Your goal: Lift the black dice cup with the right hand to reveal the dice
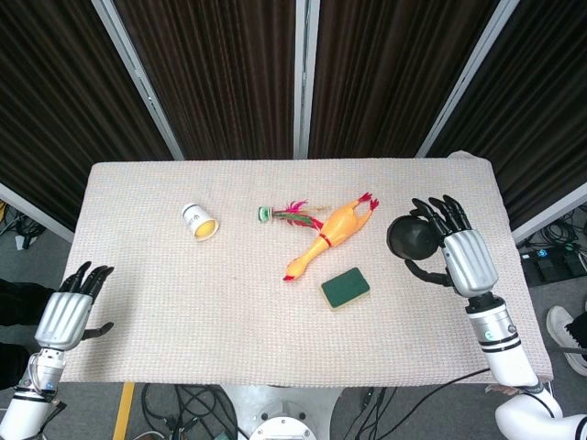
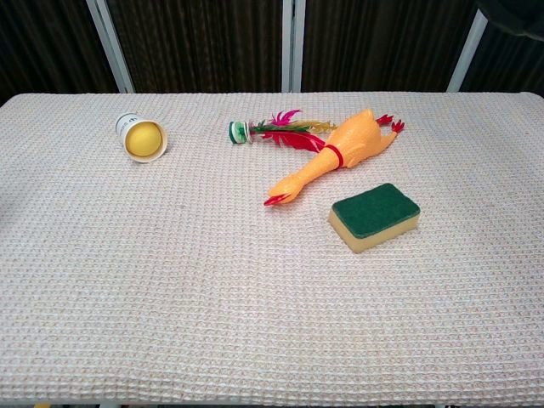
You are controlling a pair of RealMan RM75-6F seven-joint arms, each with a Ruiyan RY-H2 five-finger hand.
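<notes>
My right hand (image 1: 463, 258) grips the black dice cup (image 1: 412, 239) and holds it up above the right part of the table, its mouth turned down. In the chest view only a dark edge of the cup (image 2: 517, 15) shows at the top right corner. No dice show on the cloth in either view; in the head view the spot under the hand is hidden. My left hand (image 1: 66, 312) hovers at the table's left front edge, fingers spread, holding nothing.
A green and yellow sponge (image 1: 345, 288) lies left of the right hand. A rubber chicken (image 1: 328, 236), a feathered shuttlecock (image 1: 284, 214) and a tipped white paper cup (image 1: 200, 222) lie mid-table. The cloth-covered table (image 2: 170, 323) spans the view.
</notes>
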